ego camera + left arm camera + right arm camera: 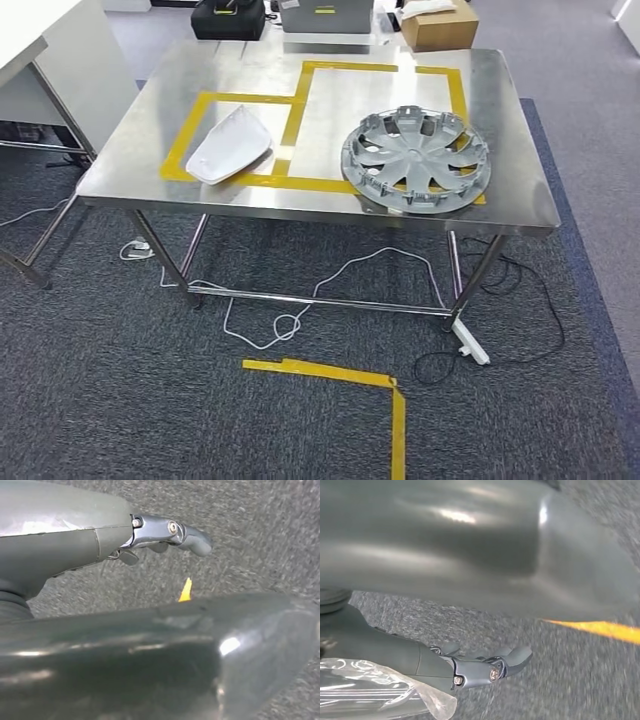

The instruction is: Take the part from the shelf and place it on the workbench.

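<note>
- The parts lie on the steel surface (226, 70) ahead: a white shell-shaped part (229, 146) on the left, inside a yellow tape outline (302, 100), and a grey wheel cover (415, 158) on the right, overlapping the tape's near strip.
- The white part's long axis runs diagonally, its pointed end toward the far right; the wheel cover lies flat, face down.
- No shelf can be seen, so which part is the task's own I cannot tell; both already rest on the surface.
- The left robot hand (166, 532) hangs over the carpet (113, 380), fingers stretched out, holding nothing.
- The right robot hand (486, 667) likewise hangs with fingers extended and empty; clear plastic film (376, 690) wraps the arm behind it.
- Both parts lie forward and above the hanging hands: the white part toward the left one, the wheel cover toward the right.
- Floor tape (355, 385) marks a corner on the carpet before the surface.
</note>
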Controlling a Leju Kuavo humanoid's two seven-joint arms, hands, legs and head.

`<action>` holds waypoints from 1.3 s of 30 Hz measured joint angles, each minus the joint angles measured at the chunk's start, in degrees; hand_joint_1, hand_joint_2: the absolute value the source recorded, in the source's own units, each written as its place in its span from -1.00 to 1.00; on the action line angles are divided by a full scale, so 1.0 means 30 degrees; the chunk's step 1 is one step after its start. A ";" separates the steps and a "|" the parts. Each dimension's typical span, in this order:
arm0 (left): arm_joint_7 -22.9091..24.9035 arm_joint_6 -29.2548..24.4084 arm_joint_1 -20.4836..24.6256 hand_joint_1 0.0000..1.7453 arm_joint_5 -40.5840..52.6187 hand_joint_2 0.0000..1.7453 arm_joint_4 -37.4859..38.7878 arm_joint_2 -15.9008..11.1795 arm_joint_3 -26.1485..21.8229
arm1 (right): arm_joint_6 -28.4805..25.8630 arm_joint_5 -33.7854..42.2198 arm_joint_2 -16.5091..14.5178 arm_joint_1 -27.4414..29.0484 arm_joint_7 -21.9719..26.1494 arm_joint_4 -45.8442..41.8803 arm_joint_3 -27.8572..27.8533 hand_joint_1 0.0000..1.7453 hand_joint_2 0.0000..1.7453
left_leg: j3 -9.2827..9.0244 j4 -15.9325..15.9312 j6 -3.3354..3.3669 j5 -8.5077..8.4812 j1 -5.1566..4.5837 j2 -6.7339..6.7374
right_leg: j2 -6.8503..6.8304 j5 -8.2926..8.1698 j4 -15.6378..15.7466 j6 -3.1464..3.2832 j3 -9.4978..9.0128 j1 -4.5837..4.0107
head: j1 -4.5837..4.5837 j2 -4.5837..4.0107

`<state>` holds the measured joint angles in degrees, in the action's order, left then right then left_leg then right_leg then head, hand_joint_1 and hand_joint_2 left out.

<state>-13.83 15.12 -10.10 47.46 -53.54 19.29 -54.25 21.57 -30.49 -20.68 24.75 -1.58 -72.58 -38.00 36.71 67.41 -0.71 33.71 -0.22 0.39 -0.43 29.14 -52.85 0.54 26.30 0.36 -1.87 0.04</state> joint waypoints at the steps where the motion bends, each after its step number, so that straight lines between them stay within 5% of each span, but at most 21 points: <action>1: -0.0131 0.0200 0.0063 -1.00 0.0091 -1.00 0.0099 -0.0120 -0.0108 | 0.0113 -0.0383 0.0000 -0.0179 0.0209 0.0213 -0.0148 -1.00 -1.00 | 0.0176 0.1098 -0.0076 0.0488 0.0056 0.0000 | -0.0017 -0.0147 -0.0144 -0.0005 0.0276 -0.0001 | 0.0004 0.0000; 3: -0.0370 0.0413 0.0199 -1.00 0.0211 -1.00 0.0337 -0.0346 -0.0334 | 0.0248 -0.0946 0.0000 -0.0512 0.0523 0.0623 -0.0428 -1.00 -1.00 | -0.0337 0.1441 -0.0148 0.0193 0.0160 0.0000 | -0.0038 -0.0410 -0.0502 -0.0047 0.0861 0.0001 | 0.0002 0.0000; 5: -0.0497 0.0466 0.0288 -1.00 0.0298 -1.00 0.0477 -0.0521 -0.0514 | 0.0302 -0.1197 0.0000 -0.0751 0.0676 0.0920 -0.0648 -1.00 -1.00 | -0.2083 -0.0886 -0.0084 -0.0741 0.0215 -0.0026 | -0.0016 -0.0611 -0.0859 -0.0151 0.1430 0.0006 | 0.0002 0.0000; 7: -0.0579 0.0468 0.0371 -1.00 0.0346 -1.00 0.0561 -0.0652 -0.0634 | 0.0328 -0.1293 0.0000 -0.0902 0.0734 0.1118 -0.0823 -1.00 -1.00 | -0.3574 -0.3335 0.0056 -0.1018 0.0177 -0.0080 | -0.0007 -0.0808 -0.1122 -0.0337 0.1817 -0.0030 | -0.0013 0.0000; 11: -0.0696 0.0506 0.0501 -1.00 0.0489 -1.00 0.0750 -0.0759 -0.0940 | 0.0477 -0.1663 0.0000 -0.1089 0.0948 0.1409 -0.1139 -1.00 -1.00 | -0.3404 -0.4123 0.0536 -0.1312 0.0103 -0.0032 | 0.0010 -0.1119 -0.1280 -0.0805 0.2281 0.0007 | -0.0011 0.0000; 12: -0.0716 0.0546 0.0557 -1.00 0.0582 -1.00 0.0787 -0.0769 -0.1036 | 0.0511 -0.1853 0.0000 -0.1130 0.1052 0.1493 -0.1256 -1.00 -1.00 | -0.3183 -0.4164 0.0730 -0.1525 0.0120 0.0016 | 0.0045 -0.0682 -0.1573 -0.0891 0.2450 0.0030 | -0.0040 0.0000; 15: -0.0805 0.0721 0.0712 -1.00 0.0954 -1.00 0.0921 -0.0770 -0.1389 | 0.0590 -0.2506 0.0000 -0.1376 0.1415 0.1792 -0.1601 -1.00 -1.00 | -0.2362 -0.4191 0.1049 -0.2207 0.0084 0.0141 | 0.0109 0.2164 -0.4395 -0.1015 0.3195 0.0068 | -0.0122 0.0000; 17: -0.0922 0.0845 0.0797 -1.00 0.1275 -1.00 0.1038 -0.0767 -0.1677 | 0.0663 -0.2938 0.0000 -0.1586 0.1663 0.2005 -0.1846 -1.00 -1.00 | -0.1724 -0.4147 0.1053 -0.2713 0.0009 0.0189 | 0.0107 0.2833 -0.6244 -0.1050 0.3196 0.0070 | -0.0115 0.0000; 19: -0.1018 0.0949 0.0878 -1.00 0.1522 -1.00 0.1122 -0.0741 -0.1954 | 0.0727 -0.3240 0.0000 -0.1725 0.1829 0.2151 -0.2069 -1.00 -1.00 | -0.1042 -0.4063 0.1005 -0.3214 -0.0056 0.0201 | 0.0106 0.1723 -0.5913 -0.0997 0.2138 0.0063 | -0.0109 0.0000; 21: -0.1049 0.1020 0.0938 -1.00 0.1674 -1.00 0.1149 -0.0674 -0.2181 | 0.0765 -0.3439 0.0002 -0.1853 0.1936 0.2208 -0.2197 -1.00 -1.00 | -0.0543 -0.3951 0.0913 -0.3651 -0.0123 0.0193 | 0.0103 0.0923 -0.3333 -0.0835 0.0011 0.0021 | -0.0118 0.0000; 23: -0.1062 0.1060 0.0988 -1.00 0.1777 -1.00 0.1159 -0.0610 -0.2384 | 0.0797 -0.3564 0.0004 -0.2026 0.2021 0.2256 -0.2269 -1.00 -1.00 | -0.0293 -0.3868 0.0758 -0.4102 -0.0165 0.0192 | 0.0105 0.1342 -0.0454 -0.0645 -0.1865 -0.0052 | -0.0100 0.0000; 25: -0.1142 0.1098 0.1046 -1.00 0.1972 -1.00 0.1171 -0.0597 -0.2595 | 0.0819 -0.3611 0.0002 -0.2101 0.2078 0.2357 -0.2377 -1.00 -1.00 | -0.0142 -0.3917 0.0550 -0.4603 -0.0137 0.0181 | 0.0085 0.1553 0.0588 -0.0473 -0.2277 -0.0126 | -0.0102 0.0000; 27: -0.1288 0.1030 0.1098 -1.00 0.2231 -1.00 0.1213 -0.0612 -0.2845 | 0.0788 -0.3496 0.0005 -0.2106 0.2067 0.2448 -0.2505 -1.00 -1.00 | 0.0059 -0.3716 0.0309 -0.4223 -0.0060 0.0091 | -0.0004 0.1140 0.0466 -0.0233 -0.1816 -0.0099 | -0.0091 0.0000; 29: -0.1377 0.0664 0.1145 -1.00 0.2309 -1.00 0.1266 -0.0492 -0.3035 | 0.0748 -0.3122 0.0013 -0.2075 0.1902 0.2459 -0.2588 -1.00 -1.00 | 0.0389 -0.2234 0.0077 -0.2226 0.0044 0.0016 | -0.0079 0.0632 0.0426 -0.0016 -0.1249 -0.0043 | 0.0015 0.0000; 31: -0.1390 0.0134 0.1261 -1.00 0.2140 -1.00 0.1308 -0.0249 -0.3094 | 0.0781 -0.2506 0.0015 -0.1915 0.1496 0.2332 -0.2621 -1.00 -1.00 | 0.0659 0.0322 -0.0095 -0.0272 0.0141 0.0011 | -0.0140 0.0167 0.0283 0.0035 -0.0580 -0.0055 | 0.0078 0.0000; 32: -0.1375 -0.0060 0.1331 -1.00 0.1991 -1.00 0.1342 -0.0136 -0.3086 | 0.0816 -0.2161 0.0015 -0.1818 0.1243 0.2219 -0.2612 -1.00 -1.00 | 0.0638 0.1403 -0.0153 -0.0033 0.0189 0.0011 | -0.0180 -0.0047 0.0124 0.0007 -0.0165 -0.0060 | 0.0073 0.0000; 34: -0.1305 -0.0251 0.1425 -1.00 0.1704 -1.00 0.1401 -0.0003 -0.3018 | 0.0875 -0.1646 0.0015 -0.1652 0.0842 0.1966 -0.2561 -1.00 -1.00 | -0.0047 0.2014 -0.0199 -0.0864 0.0280 0.0010 | -0.0227 -0.0398 -0.0328 -0.0070 0.0692 -0.0056 | 0.0075 0.0000; 36: -0.1166 -0.0237 0.1474 -1.00 0.1492 -1.00 0.1413 0.0060 -0.2898 | 0.0974 -0.1419 0.0015 -0.1551 0.0616 0.1731 -0.2497 -1.00 -1.00 | -0.1939 0.0096 -0.0154 -0.1538 0.0334 -0.0038 | -0.0200 -0.0708 -0.0856 -0.0206 0.1482 -0.0060 | 0.0085 0.0000; 38: -0.1042 -0.0117 0.1505 -1.00 0.1361 -1.00 0.1408 0.0098 -0.2774 | 0.1078 -0.1375 0.0011 -0.1476 0.0534 0.1528 -0.2466 -1.00 -1.00 | -0.3925 -0.2758 0.0001 -0.0952 0.0308 -0.0129 | -0.0153 -0.1016 -0.1268 -0.0409 0.2045 -0.0098 | 0.0072 0.0000; 39: -0.1009 -0.0066 0.1517 -1.00 0.1322 -1.00 0.1406 0.0115 -0.2728 | 0.1105 -0.1377 0.0011 -0.1454 0.0524 0.1450 -0.2463 -1.00 -1.00 | -0.4398 -0.3617 0.0105 -0.0606 0.0264 -0.0164 | -0.0146 -0.1193 -0.1366 -0.0523 0.2228 -0.0111 | 0.0063 0.0000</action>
<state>-16.86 14.92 -5.55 51.42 -49.33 19.63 -62.44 24.88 -34.62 -20.64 20.39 -0.01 -68.23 -45.39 23.51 56.56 -0.40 31.90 0.58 -0.10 -0.87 25.56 -56.95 -1.03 32.98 0.03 -1.68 0.04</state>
